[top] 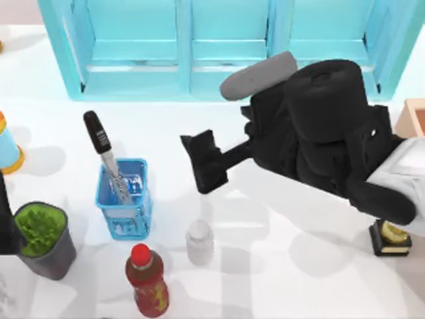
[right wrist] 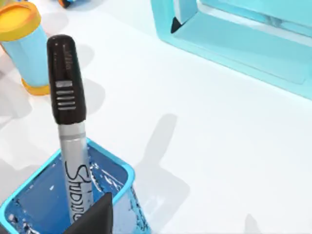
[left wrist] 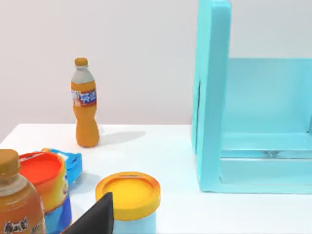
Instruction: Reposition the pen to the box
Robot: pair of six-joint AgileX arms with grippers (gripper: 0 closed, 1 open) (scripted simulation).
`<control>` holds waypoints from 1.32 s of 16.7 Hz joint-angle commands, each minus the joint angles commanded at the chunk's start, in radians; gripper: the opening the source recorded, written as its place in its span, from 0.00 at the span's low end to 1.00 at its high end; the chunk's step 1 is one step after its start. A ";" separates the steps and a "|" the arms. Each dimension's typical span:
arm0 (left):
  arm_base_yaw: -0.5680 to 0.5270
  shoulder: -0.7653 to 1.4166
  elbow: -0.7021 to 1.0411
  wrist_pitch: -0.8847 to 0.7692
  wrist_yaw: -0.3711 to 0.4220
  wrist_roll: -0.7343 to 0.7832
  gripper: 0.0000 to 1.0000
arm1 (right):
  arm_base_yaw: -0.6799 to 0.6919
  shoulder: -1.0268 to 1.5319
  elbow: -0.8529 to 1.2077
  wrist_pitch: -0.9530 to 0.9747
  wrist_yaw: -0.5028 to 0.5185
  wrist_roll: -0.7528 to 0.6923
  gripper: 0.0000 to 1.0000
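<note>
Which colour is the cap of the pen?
Black; the pen shows it best in the right wrist view.

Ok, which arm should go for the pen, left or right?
Right, probably. Its claw hangs over the table a little to the right of the pen, which stands in the blue basket, and its wrist view looks down at a slant at the pen. The box is also on the right side.

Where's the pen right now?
The pen stands tilted in the small blue basket on the table's left side in the top view, cap up, with the right gripper to its right.
</note>
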 joint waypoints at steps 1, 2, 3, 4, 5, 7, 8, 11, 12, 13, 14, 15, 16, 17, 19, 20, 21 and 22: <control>0.000 0.000 0.000 0.000 0.000 0.000 1.00 | 0.035 0.071 0.041 0.008 0.002 0.009 1.00; 0.000 0.000 0.000 0.000 0.000 0.000 1.00 | 0.067 0.133 0.077 0.014 0.004 0.017 1.00; 0.000 0.000 0.000 0.000 0.000 0.000 1.00 | 0.095 0.186 0.106 0.019 0.006 0.023 1.00; 0.000 0.000 0.000 0.000 0.000 0.000 1.00 | 0.120 0.228 0.130 0.023 0.007 0.029 1.00; 0.000 0.000 0.000 0.000 0.000 0.000 1.00 | 0.139 0.259 0.146 0.025 0.008 0.033 1.00; 0.000 0.000 0.000 0.000 0.000 0.000 1.00 | 0.161 0.291 0.160 0.027 0.009 0.037 1.00; 0.000 0.000 0.000 0.000 0.000 0.000 1.00 | 0.161 0.292 0.161 0.027 0.009 0.037 1.00; 0.000 0.000 0.000 0.000 0.000 0.000 1.00 | 0.161 0.292 0.161 0.027 0.009 0.037 1.00; 0.000 0.000 0.000 0.000 0.000 0.000 1.00 | 0.157 0.289 0.156 0.026 0.008 0.037 1.00; 0.000 0.000 0.000 0.000 0.000 0.000 1.00 | 0.157 0.291 0.158 0.026 0.007 0.036 1.00; 0.000 0.000 0.000 0.000 0.000 0.000 1.00 | 0.154 0.300 0.170 0.027 0.005 0.035 1.00; 0.000 0.000 0.000 0.000 0.000 0.000 1.00 | 0.151 0.318 0.189 0.027 0.001 0.033 1.00; 0.000 0.000 0.000 0.000 0.000 0.000 1.00 | 0.146 0.344 0.214 0.029 -0.002 0.030 1.00; 0.000 0.000 0.000 0.000 0.000 0.000 1.00 | 0.142 0.376 0.243 0.031 -0.006 0.028 1.00; 0.000 0.000 0.000 0.000 0.000 0.000 1.00 | 0.135 0.452 0.310 0.039 -0.011 0.023 1.00; 0.000 0.000 0.000 0.000 0.000 0.000 1.00 | 0.132 0.493 0.346 0.044 -0.012 0.022 1.00; 0.000 0.000 0.000 0.000 0.000 0.000 1.00 | 0.130 0.534 0.382 0.050 -0.012 0.021 1.00; 0.000 0.000 0.000 0.000 0.000 0.000 1.00 | 0.130 0.573 0.415 0.055 -0.010 0.022 1.00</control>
